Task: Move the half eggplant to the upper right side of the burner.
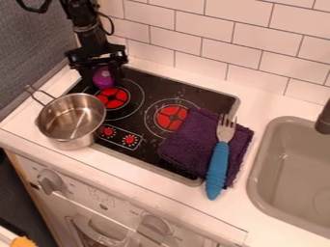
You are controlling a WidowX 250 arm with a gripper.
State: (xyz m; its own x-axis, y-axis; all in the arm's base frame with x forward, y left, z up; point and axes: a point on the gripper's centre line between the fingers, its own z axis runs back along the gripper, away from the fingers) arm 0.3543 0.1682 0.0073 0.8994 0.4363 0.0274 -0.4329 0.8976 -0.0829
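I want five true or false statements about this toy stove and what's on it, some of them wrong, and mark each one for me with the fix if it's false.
1. The fork lies on the purple cloth. True.
2. The metal pot sits inside the sink. False: the pot is at the left side of the stovetop.
3. The purple eggplant is at the gripper, nearer the left burner than the right burner. True.
4. The fork has a yellow handle. False: its handle is blue.
5. The cloth overlaps part of the ring around the right burner. True.
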